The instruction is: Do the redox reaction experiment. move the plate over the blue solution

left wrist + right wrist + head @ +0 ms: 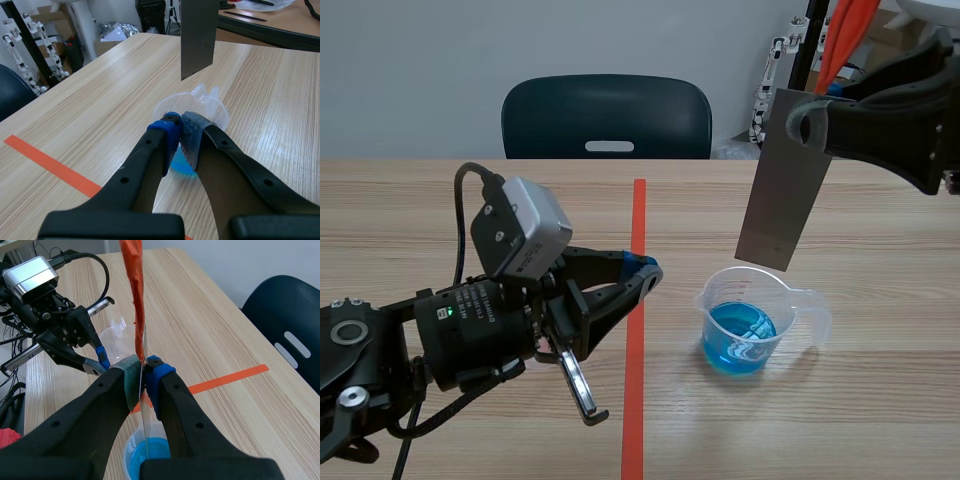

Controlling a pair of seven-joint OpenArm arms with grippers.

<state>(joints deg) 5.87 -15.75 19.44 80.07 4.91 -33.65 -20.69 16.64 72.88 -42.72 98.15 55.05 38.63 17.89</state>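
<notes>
Status: my right claw [808, 125] is clamped on the top end of the grey metal plate [782, 185], upper right of frame. The plate hangs nearly upright, slightly tilted, with its lower edge just above the far rim of the clear measuring cup [760, 315]. Not dipped: the blue solution [738, 338] sits low in the cup and the plate is clear of it.

The cup stands on the wooden table [420, 220], right of centre in the lower half, near the red tape line [636, 330], handle toward the right edge.

My left claw [648, 270] is closed, pads together, nothing in it. It sits low at centre-left, tip over the tape line, pointing at the cup, near it but apart.

Right wrist camera: plate edge-on between my pads, cup under it. Dark chair [607, 118] at top centre.
</notes>
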